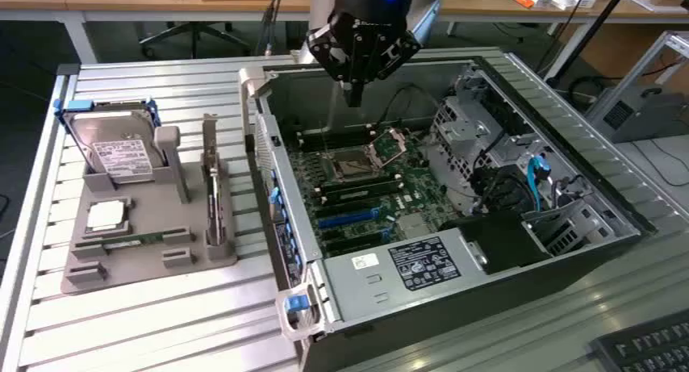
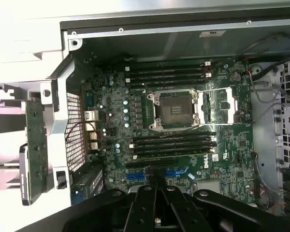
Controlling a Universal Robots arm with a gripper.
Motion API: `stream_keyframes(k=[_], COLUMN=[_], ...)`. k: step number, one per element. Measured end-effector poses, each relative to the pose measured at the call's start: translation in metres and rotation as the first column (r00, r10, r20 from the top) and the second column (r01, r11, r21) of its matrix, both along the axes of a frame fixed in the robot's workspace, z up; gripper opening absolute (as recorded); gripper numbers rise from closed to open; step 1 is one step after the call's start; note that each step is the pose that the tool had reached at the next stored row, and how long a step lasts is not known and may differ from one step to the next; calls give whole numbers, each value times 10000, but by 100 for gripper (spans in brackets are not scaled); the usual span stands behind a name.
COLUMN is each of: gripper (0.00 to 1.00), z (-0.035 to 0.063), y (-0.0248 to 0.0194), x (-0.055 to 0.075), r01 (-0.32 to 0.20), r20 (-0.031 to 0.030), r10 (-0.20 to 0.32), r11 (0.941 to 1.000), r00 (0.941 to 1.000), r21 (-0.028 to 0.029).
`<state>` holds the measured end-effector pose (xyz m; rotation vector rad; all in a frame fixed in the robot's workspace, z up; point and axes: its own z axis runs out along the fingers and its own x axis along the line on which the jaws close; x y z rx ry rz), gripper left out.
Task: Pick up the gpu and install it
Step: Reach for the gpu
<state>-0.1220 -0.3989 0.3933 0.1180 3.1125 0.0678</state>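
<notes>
While the claw (image 1: 352, 96) hangs shut and empty over the far end of the open computer case (image 1: 271, 158), the gpu (image 1: 215, 196) is not under it at all. From where I stand, the card sits outside the case, on the exterior view's left of the case's perforated side wall. It stands on its long edge in a slot of the grey holder (image 1: 151, 263) that rests on the slatted tabletop (image 1: 161, 81).

The card's long axis runs from far to near in the exterior view, about parallel with that side wall, and its metal bracket is at the far end. So the gpu lies to the exterior view's left of the claw, lower down and somewhat nearer the camera, with the case wall between the two.

Directly below the closed fingertips is the motherboard (image 1: 361, 186), not the card. The silver hard drive (image 1: 121, 158) stands further left in the same holder, well apart from the claw. I judge the pickup has not begun, since nothing is gripped and the card sits untouched in its slot.
</notes>
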Motion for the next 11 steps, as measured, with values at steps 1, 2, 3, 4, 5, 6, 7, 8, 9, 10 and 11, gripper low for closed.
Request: stream_keyframes(k=[1,2,3,4,5,6,7,8,9,10,11], gripper=[11,11,11,11,11,11,11,11,11,11,11], z=[0,0,0,0,0,0,0,0,0,0,0], y=[0,0,0,0,0,0,0,0,0,0,0], x=[-16,-22,-27,-30,-36,-42,-47,-55,-60,-65,-69], r01=[1,0,0,0,1,1,0,0,0,0,0], r20=[0,0,0,1,1,0,0,0,0,0,0], r10=[-1,0,0,0,-1,-1,0,0,0,0,0], r11=[10000,10000,10000,10000,10000,10000,10000,10000,10000,10000,10000], r00=[10000,10000,10000,10000,10000,10000,10000,10000,10000,10000,10000], r21=[1,1,0,1,0,0,0,0,0,1,0])
